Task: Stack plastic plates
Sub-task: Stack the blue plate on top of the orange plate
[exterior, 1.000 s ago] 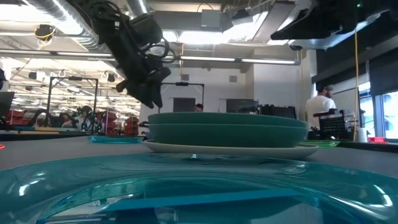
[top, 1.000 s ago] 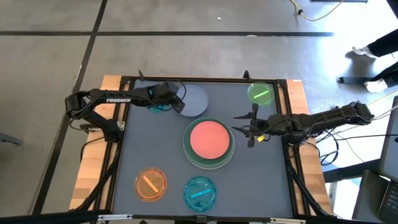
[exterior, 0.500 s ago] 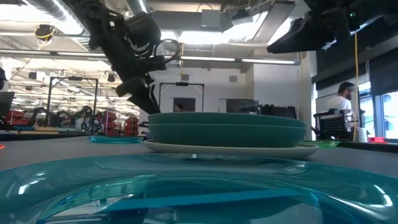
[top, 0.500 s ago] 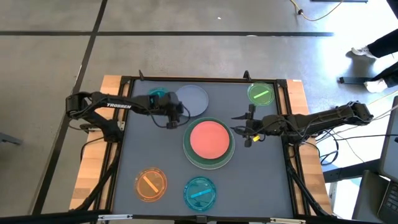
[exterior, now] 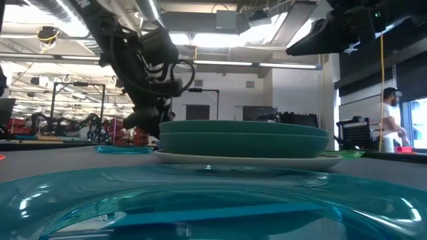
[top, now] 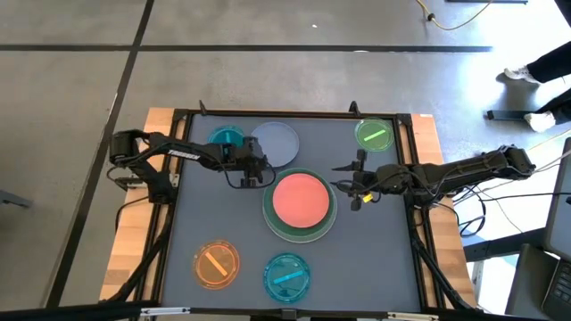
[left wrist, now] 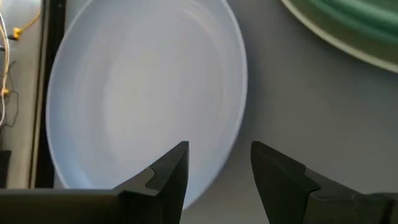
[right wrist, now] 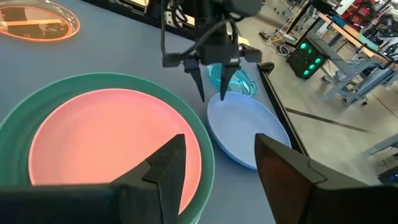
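The lavender plate (top: 278, 143) lies flat near the table's far edge, with a small teal plate (top: 226, 139) to its left. My left gripper (top: 256, 172) is open and points down over the lavender plate's near rim (left wrist: 231, 134): one finger stands over the plate, the other over the bare table. Whether a finger touches the rim I cannot tell. The pink plate (top: 300, 199) lies on the green plate (top: 270, 218), which lies on a cream one, mid-table. My right gripper (top: 350, 187) hovers open just right of that stack. Small green (top: 374, 135), orange (top: 216, 264) and blue (top: 286, 276) plates lie apart.
A raised black frame (top: 294, 114) borders the grey table top. Bare table shows left of the stack and between the stack and the near plates. In the low view the blue plate (exterior: 200, 207) fills the foreground. A person stands in the room beyond, far right.
My left gripper has moved from above the teal and lavender plates toward the near edge and a little to the right, and has come down beside the stack, at the lavender plate's near rim. The plates have stayed in place.
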Robot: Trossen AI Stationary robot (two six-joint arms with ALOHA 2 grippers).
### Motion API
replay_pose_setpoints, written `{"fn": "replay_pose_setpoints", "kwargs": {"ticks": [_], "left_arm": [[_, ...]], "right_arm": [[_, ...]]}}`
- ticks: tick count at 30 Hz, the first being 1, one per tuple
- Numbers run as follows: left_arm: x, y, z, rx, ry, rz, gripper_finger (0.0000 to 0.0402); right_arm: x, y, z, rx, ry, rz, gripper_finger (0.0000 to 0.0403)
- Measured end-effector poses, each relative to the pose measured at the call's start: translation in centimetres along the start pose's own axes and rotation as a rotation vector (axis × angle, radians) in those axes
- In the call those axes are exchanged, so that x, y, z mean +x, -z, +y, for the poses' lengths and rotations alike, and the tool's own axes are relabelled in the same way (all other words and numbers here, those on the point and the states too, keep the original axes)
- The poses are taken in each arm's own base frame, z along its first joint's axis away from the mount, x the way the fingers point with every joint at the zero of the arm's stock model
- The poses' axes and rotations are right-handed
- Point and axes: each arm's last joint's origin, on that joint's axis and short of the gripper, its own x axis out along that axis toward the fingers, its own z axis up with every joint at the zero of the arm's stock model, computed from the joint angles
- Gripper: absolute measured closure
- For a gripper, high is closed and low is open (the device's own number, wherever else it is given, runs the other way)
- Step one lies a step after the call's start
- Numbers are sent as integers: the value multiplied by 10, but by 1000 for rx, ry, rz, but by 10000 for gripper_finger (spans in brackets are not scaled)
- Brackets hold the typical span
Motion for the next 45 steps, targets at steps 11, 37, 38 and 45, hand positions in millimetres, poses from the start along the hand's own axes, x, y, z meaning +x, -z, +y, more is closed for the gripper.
{"fn": "replay_pose_setpoints", "kwargs": {"ticks": [11,37,38,45], "left_arm": [[30,7,-4,13,20,40,238],[4,-16,-1,72,-85,-46,394],[-1,-19,-1,73,-90,-65,394],[-30,-34,-9,86,-99,-181,393]], "right_arm": [[0,0,0,0,0,1,220],[0,0,0,-1,-1,3,220],[0,0,0,-1,-1,3,220],[0,1,0,-2,-2,6,220]]}}
